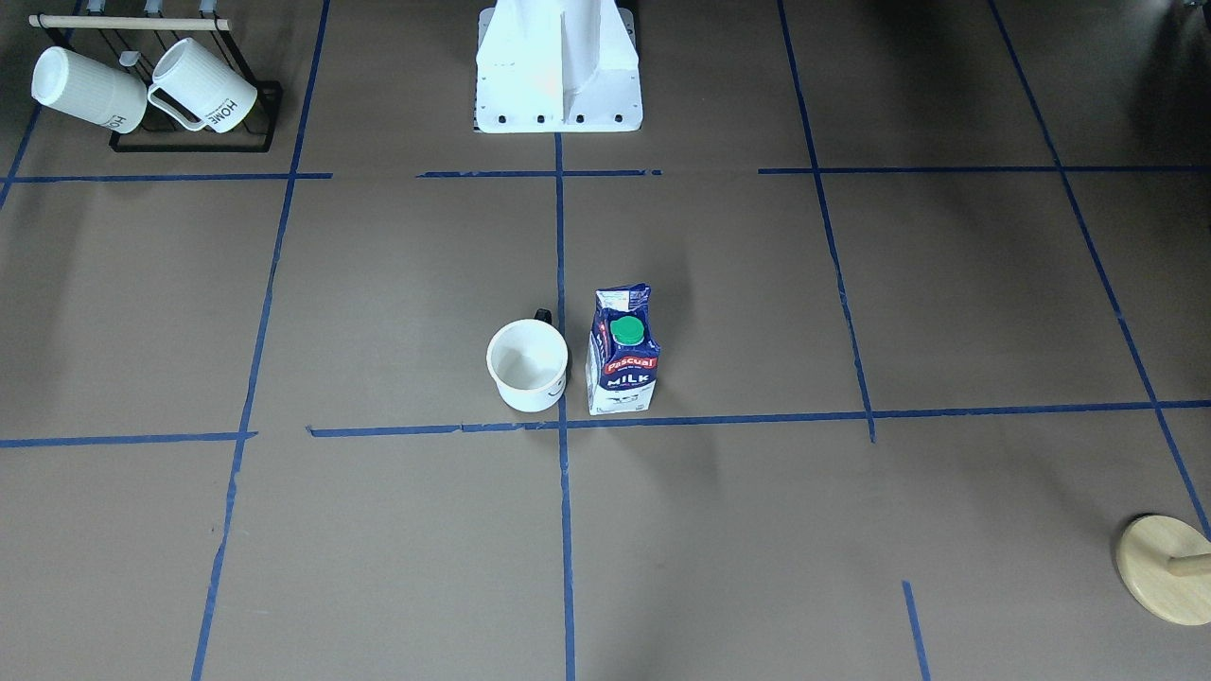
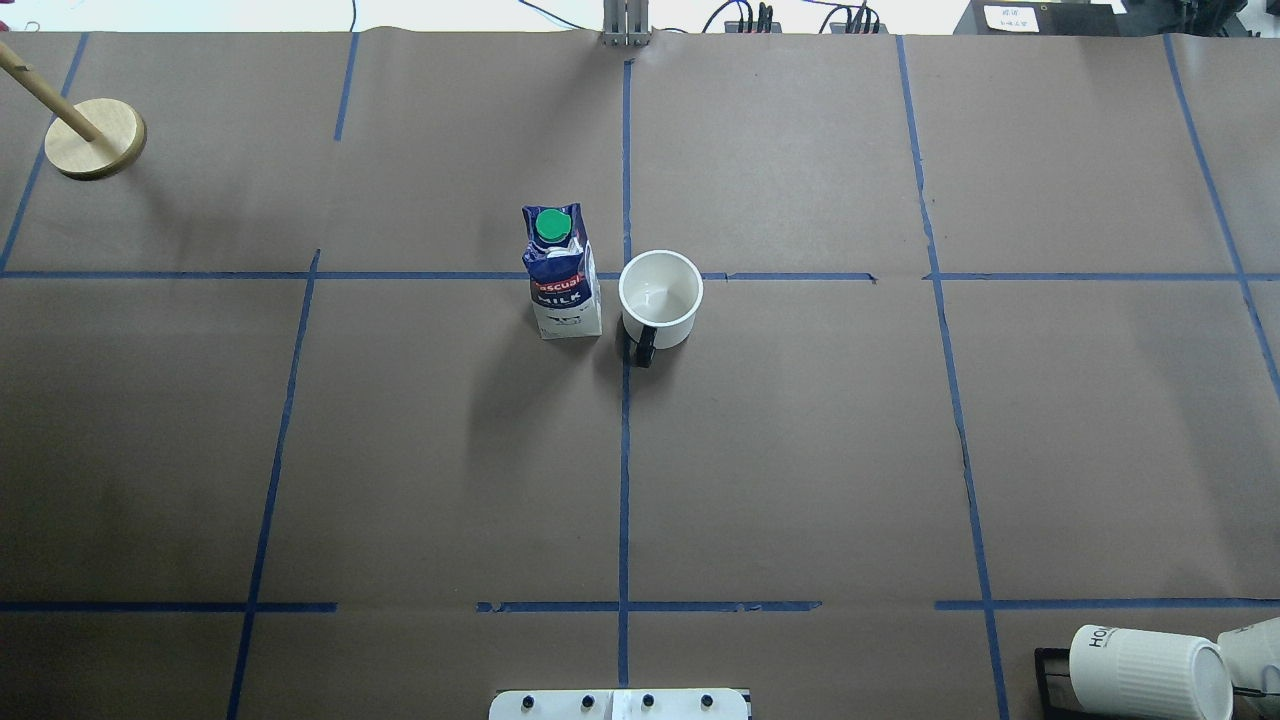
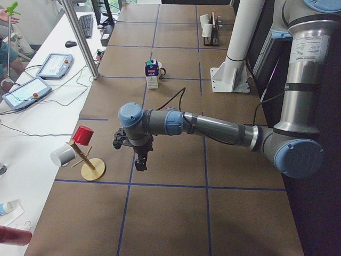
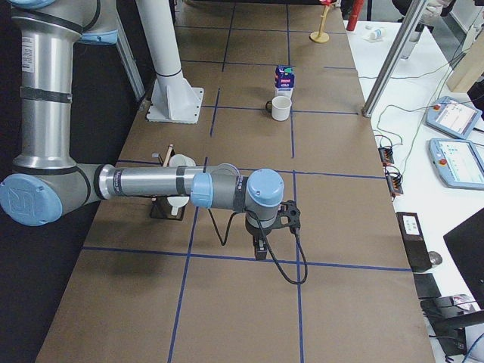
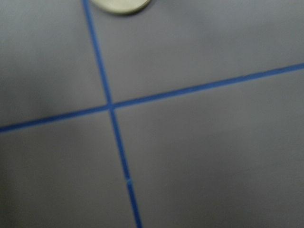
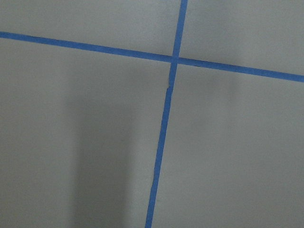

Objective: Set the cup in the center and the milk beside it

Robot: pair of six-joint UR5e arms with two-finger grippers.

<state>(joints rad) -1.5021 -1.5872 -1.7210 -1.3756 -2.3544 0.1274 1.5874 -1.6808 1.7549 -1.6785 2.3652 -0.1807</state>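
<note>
The cup [image 1: 527, 364], a white mug with a black handle, stands upright next to the center tape crossing [image 1: 562, 424]; it also shows in the overhead view [image 2: 660, 298]. The milk carton [image 1: 623, 355], dark blue with a green cap, stands upright close beside it across the vertical tape line, as the overhead view shows too [image 2: 563, 275]. Both grippers are far from them and appear only in the side views. The left gripper [image 3: 140, 166] hangs over the table near the wooden stand. The right gripper [image 4: 259, 252] hangs near the mug rack. Both are open.
A black rack with ribbed white "HOME" mugs [image 1: 142, 90] stands at the table's corner on the robot's right. A wooden mug tree [image 3: 90, 165] with a red and a white cup stands at the far corner on its left. The white robot base [image 1: 558, 66] is at the back.
</note>
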